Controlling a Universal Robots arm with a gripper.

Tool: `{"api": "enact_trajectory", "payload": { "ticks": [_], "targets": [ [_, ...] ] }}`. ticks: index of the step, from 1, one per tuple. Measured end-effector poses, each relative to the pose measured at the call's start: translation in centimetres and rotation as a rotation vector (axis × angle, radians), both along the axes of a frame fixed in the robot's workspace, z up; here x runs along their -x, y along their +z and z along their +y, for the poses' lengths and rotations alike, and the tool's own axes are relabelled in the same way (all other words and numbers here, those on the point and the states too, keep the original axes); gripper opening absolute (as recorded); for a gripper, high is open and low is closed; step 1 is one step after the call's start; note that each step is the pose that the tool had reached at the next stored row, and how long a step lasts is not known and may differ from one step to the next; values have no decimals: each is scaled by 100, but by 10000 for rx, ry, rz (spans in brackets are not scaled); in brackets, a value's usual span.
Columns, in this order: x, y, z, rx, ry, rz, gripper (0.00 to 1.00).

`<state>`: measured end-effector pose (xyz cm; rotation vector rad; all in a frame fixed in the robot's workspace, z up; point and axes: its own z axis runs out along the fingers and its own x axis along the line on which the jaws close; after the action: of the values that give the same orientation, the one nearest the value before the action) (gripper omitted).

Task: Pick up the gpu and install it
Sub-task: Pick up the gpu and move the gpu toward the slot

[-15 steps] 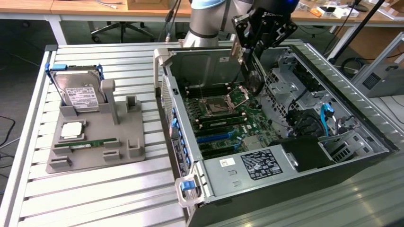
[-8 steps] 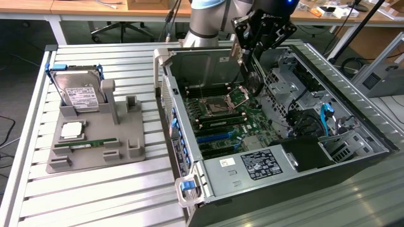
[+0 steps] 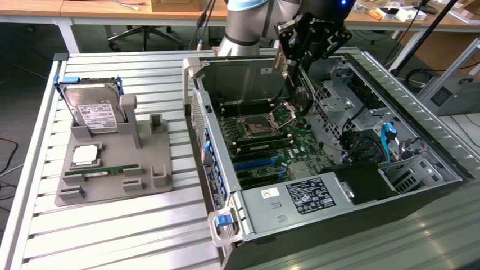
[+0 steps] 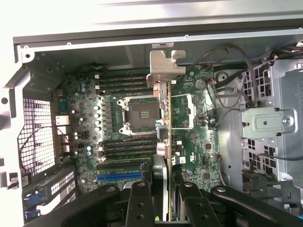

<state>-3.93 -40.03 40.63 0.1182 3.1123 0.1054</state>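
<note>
My claw (image 4: pixel 163 194) is pinched shut on the gpu (image 4: pixel 164 118). The card hangs straight down from my fingers, thin edge on. Its long side points at the green board (image 3: pixel 262 140) inside the open computer box (image 3: pixel 197 107), silver end farthest from me. The blue slot (image 4: pixel 118 176) sits off to one side. On the desk, a gray tray (image 3: pixel 112 185) holds a hard drive (image 3: pixel 94 112) and a memory stick (image 3: pixel 105 169).

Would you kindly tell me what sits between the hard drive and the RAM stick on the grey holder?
In the exterior view, a square silver chip lies flat on the grey holder between the hard drive and the RAM stick.
</note>
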Motion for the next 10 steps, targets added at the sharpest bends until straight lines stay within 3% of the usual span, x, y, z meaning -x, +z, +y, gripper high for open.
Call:
{"api": "enact_trajectory", "payload": {
  "ticks": [10],
  "targets": [
    [0, -31, -1, 0, 0, 1, 27]
  ]
}}
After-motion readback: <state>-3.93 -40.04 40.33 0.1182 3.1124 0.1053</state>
